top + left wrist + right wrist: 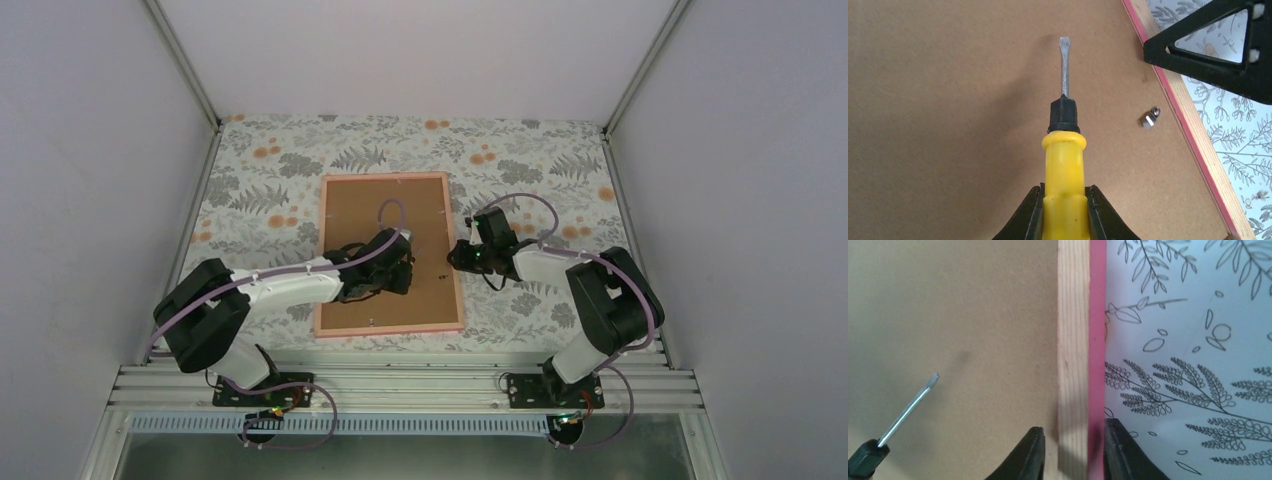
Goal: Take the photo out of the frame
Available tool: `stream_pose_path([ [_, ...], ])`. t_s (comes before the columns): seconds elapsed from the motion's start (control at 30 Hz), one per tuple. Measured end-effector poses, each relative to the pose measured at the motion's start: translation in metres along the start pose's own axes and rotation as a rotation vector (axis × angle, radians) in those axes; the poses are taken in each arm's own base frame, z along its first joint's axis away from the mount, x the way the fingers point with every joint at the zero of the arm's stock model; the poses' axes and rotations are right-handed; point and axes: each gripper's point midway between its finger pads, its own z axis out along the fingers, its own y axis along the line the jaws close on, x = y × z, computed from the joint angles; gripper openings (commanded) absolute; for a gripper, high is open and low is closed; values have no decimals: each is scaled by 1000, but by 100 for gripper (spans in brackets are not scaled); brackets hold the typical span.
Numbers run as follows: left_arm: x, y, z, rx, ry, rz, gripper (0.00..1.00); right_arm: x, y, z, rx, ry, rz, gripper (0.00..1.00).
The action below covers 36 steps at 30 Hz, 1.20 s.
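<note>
**Frame face down, screwdriver out, photo out of sight**

From overhead we only got the big layout. The pink frame [365, 215] lay back-up in the middle of the tabletop, on a floral tablecloth [280, 170], with both arms reaching in over it. That view didn't tell us what the left arm had hold of.

The left wrist camera did. The left tool [1064, 212] was pinching the yellow handle of a flat-blade screwdriver [1064, 150], with the blade pointing out over the bare brown backing board [948, 100]. A small metal clip [1149, 118] sat off to one side of the shaft, just inside the frame's right-hand rail. One black finger of the other arm showed in the top corner of the same view, over that rail.

On the right wrist camera, the right tool [1073, 455] straddled the rail. One finger was on the board side and the other was against the pink outer edge. A sliver of shadow showed between the board-side finger and the wood, so it wasn't actually clamping. The screwdriver tip poked in at the lower left, apart from the rail.

As for the room, plain pale walls [90, 150] boxed the tabletop in on three sides. A metal rail [400, 385] ran along the near edge and carried the arm bases.

The photo was hidden in every view. Only the frame's back showed, with the screwdriver blade over it.
</note>
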Motion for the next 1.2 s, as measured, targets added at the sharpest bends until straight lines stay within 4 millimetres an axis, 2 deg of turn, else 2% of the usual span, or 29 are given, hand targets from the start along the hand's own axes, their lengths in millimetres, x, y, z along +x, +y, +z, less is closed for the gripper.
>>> stream_pose_path([
  [0.1,-9,4,0,10,-12,1,2,-9,3,-3,-5,-14,-9,29],
  [0.3,-37,1,-2,51,-56,9,2,-51,13,-9,-27,-90,-25,30],
  [0.43,-55,-1,3,73,-74,19,2,-73,9,-2,-23,-112,-19,29],
  [0.6,-66,2,17,84,-67,30,2,-76,-1,14,-13,-83,-9,29],
  [0.83,-76,4,34,98,-46,46,2,-76,-3,28,-20,-53,-11,26],
  [1.2,-87,2,59,107,-23,61,2,-80,-3,33,-36,-53,-18,5],
])
